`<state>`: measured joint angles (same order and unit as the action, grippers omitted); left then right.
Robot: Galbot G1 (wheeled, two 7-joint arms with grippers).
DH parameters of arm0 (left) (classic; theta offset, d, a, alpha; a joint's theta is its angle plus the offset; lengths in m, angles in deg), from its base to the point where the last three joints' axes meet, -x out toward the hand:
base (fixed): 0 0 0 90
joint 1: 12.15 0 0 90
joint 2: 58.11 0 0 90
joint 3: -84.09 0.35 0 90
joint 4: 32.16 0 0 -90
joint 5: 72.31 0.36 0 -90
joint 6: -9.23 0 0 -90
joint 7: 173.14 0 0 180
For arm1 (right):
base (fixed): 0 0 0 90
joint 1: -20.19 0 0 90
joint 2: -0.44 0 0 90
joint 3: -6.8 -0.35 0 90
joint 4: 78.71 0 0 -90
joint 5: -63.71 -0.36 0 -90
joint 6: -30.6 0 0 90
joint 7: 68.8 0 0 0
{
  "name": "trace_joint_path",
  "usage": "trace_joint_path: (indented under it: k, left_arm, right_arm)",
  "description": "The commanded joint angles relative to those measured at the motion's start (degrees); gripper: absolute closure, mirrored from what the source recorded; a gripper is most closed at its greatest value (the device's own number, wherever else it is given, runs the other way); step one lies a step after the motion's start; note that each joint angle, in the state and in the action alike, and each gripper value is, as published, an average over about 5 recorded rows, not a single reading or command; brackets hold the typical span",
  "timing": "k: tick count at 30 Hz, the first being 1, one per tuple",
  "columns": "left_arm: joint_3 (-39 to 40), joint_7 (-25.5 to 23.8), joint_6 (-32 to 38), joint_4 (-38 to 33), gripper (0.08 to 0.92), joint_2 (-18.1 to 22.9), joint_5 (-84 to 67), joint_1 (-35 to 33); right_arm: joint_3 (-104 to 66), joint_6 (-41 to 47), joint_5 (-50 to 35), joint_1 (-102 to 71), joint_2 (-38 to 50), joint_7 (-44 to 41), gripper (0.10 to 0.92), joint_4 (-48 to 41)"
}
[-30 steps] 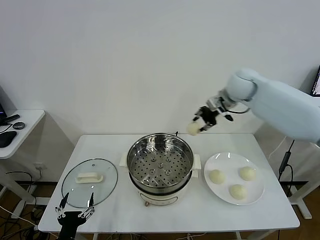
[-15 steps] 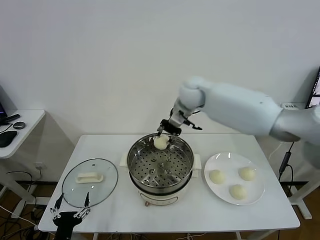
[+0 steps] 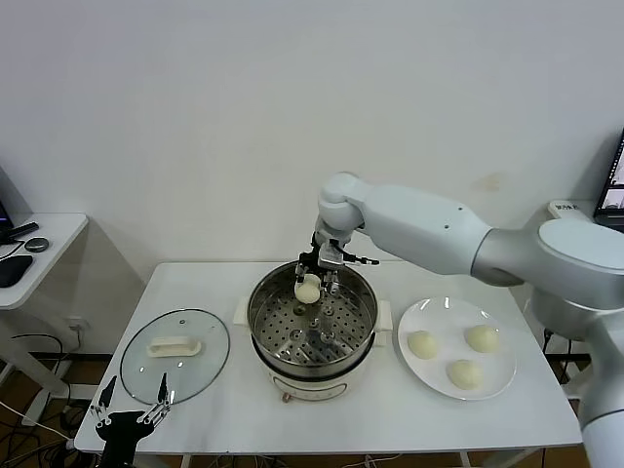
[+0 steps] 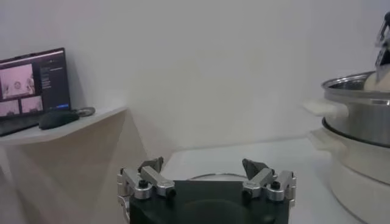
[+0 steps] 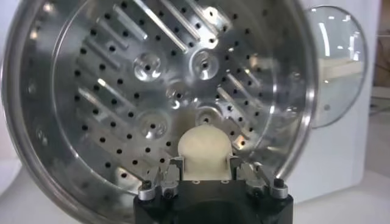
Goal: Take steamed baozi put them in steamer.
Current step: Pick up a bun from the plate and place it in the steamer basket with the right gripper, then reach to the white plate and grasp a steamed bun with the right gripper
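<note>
In the head view, a pale cream, smooth round baozi (image 3: 307,289) is held between the fingers of the right gripper (image 3: 315,281) just above the rear part of the steamer (image 3: 312,327), a shiny steel pot with a perforated tray, set on a white base with side handles. Three more buns (image 3: 422,343) of the same look are seen on the white plate (image 3: 499,375) to the right of the steamer, apart from one another. A round glass lid (image 3: 175,355) with a white handle lies flat on the table (image 3: 390,419) to the steamer's left. The left gripper (image 3: 129,417) is parked low at the table's front edge, near the lid, with its fingers spread.

In the left wrist view, the left gripper (image 4: 207,182) is shown with its fingers wide apart and nothing between them; the steamer's (image 4: 359,115) wall and one side handle are seen beyond it.

In the right wrist view, the bun (image 5: 206,152) is clamped at its sides by the right gripper (image 5: 206,176), its domed top unmarked, and the holed tray (image 5: 122,91) lies behind it.
</note>
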<state>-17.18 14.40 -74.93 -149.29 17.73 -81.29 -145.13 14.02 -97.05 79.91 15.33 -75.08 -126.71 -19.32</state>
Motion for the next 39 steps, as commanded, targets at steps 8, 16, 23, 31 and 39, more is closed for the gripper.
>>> trace_joint_path:
  k: [8,16,23,31,39]
  left_arm:
    - [-0.44,0.12,0.21,-0.09,0.177,0.05,-0.16,-0.1]
    - [-0.6,0.13,0.16,-0.49,0.177,0.03,-0.18,-0.26]
    - [-1.01,0.05,0.07,-0.57,0.177,-0.8,-1.18,-0.1]
    - [-1.19,1.1,-4.35,-1.84,0.177,-1.84,-1.49,0.62]
    - [-1.87,2.35,-3.66,-0.77,0.177,-1.96,2.07,1.41]
  right_arm:
    - [-1.22,-5.75,6.85,-3.12,-2.48,2.36,0.348,-5.96]
    - [1.02,6.43,-10.47,4.53,3.6,-0.66,0.207,5.19]
    - [7.91,37.4,-29.44,15.47,19.25,-3.15,0.203,23.36]
    - [11.63,59.47,-34.0,20.74,36.15,-3.73,0.203,39.1]
    - [11.09,61.85,-24.43,12.84,44.96,-3.41,0.203,37.03]
